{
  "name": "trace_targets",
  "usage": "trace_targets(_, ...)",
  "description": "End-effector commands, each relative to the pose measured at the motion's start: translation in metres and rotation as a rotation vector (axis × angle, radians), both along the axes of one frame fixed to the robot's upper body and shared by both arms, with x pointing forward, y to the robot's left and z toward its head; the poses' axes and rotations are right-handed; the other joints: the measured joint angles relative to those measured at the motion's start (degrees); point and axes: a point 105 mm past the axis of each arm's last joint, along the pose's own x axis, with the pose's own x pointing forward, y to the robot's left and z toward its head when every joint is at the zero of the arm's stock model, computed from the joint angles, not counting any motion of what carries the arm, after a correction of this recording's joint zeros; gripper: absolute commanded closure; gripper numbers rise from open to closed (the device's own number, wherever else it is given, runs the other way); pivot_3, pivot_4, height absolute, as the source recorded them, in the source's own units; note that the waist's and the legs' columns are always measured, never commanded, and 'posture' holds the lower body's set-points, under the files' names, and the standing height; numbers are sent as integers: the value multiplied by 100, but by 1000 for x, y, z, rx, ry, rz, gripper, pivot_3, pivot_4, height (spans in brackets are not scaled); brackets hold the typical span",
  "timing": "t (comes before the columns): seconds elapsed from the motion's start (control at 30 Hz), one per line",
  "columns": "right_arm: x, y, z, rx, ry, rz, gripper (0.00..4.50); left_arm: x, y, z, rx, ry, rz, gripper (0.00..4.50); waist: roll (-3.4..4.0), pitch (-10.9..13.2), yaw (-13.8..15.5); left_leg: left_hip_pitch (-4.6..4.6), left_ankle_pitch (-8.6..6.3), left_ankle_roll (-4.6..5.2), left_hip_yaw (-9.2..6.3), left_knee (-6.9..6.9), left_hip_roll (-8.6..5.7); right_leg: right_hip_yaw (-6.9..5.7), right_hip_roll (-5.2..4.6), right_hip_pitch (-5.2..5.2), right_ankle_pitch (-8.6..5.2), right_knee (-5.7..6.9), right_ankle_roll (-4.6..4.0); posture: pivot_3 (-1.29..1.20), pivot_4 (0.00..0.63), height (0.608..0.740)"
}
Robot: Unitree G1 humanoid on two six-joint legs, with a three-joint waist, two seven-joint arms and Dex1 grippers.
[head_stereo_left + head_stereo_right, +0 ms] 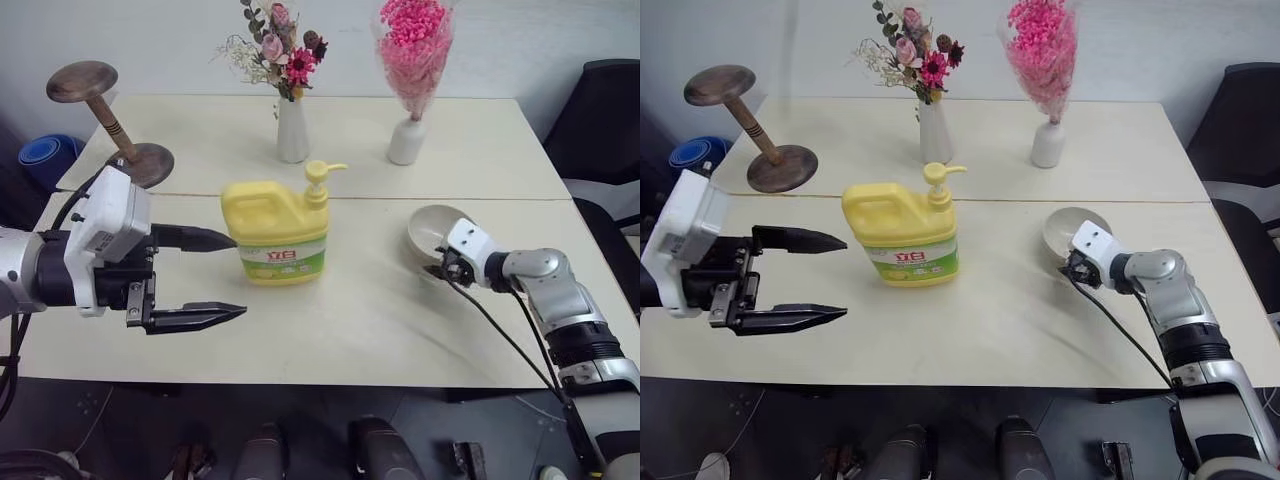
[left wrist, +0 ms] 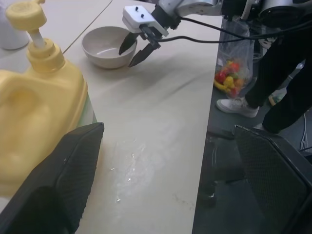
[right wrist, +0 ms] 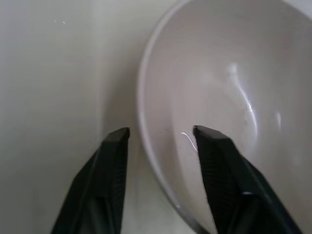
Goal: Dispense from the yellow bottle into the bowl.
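The yellow bottle (image 1: 275, 235), a squat jug with a pump top and a green-white label, stands upright mid-table. My left gripper (image 1: 845, 277) hovers open just to its left, fingers pointing at the jug and apart from it. The beige bowl (image 1: 432, 232) sits to the right of the jug and looks upright. My right gripper (image 1: 436, 268) is at the bowl's near rim. In the right wrist view one finger (image 3: 109, 165) is outside the wall and the other (image 3: 219, 165) inside. The jaws are narrow but still apart, with a gap to the rim.
Two white vases (image 1: 292, 130) (image 1: 407, 140) with flowers stand at the back of the table. A wooden stand (image 1: 110, 120) is at the back left. A black chair (image 1: 600, 110) is off the right edge. A person's legs (image 2: 287, 73) and a bag show beside the table.
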Motion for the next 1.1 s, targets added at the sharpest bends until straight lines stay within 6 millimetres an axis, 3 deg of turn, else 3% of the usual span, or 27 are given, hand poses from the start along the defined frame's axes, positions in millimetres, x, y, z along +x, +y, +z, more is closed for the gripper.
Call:
trace_targets(0.03,5,2,15,20,-60,11,3599,0,-1,6,-8,-35,-5,0,0,0,-15,0,0,0,2,0,1,2,1,-1,0,0,0,0,150,740)
trace_targets(0.1,4,4,15,23,-57,32,4322,0,0,7,-12,-37,-3,0,0,0,-19,0,0,0,3,0,2,3,2,-1,0,2,0,0,150,740)
trace_targets(0.13,4,5,15,24,-56,39,4462,1,0,7,-15,-38,1,0,0,0,-21,2,0,-1,4,1,2,4,2,-1,0,4,0,0,150,740)
trace_targets(0.37,-8,27,38,-30,-116,219,4462,10,8,13,-48,-52,64,0,0,0,-11,4,0,-1,4,2,2,5,2,-1,0,10,0,0,150,740)
trace_targets(0.53,-20,54,73,-131,-167,432,4462,30,22,40,-122,-115,152,0,-1,1,-6,3,0,0,6,7,1,4,2,-6,0,18,0,0,150,740)
trace_targets(0.67,-31,78,109,-214,-180,632,4462,52,33,75,-212,-180,197,0,-4,5,3,2,1,-1,4,11,2,-8,6,-9,0,24,1,0,150,740)
trace_targets(0.77,-33,87,122,-220,-163,706,4500,70,37,93,-271,-225,225,592,-4,5,5,2,1,-2,4,12,0,-41,4,-9,0,30,1,0,150,740)
trace_targets(0.87,-31,94,129,-241,-152,750,4500,87,32,100,-291,-240,227,1527,-4,5,11,-2,1,-2,2,15,-1,-48,2,-8,0,43,1,0,150,740)
trace_targets(1.1,-28,104,124,-391,-146,873,4500,115,-1,87,-231,-229,128,3795,-12,10,2,-21,-4,4,-5,57,-8,-55,-8,-10,2,47,4,0,150,740)
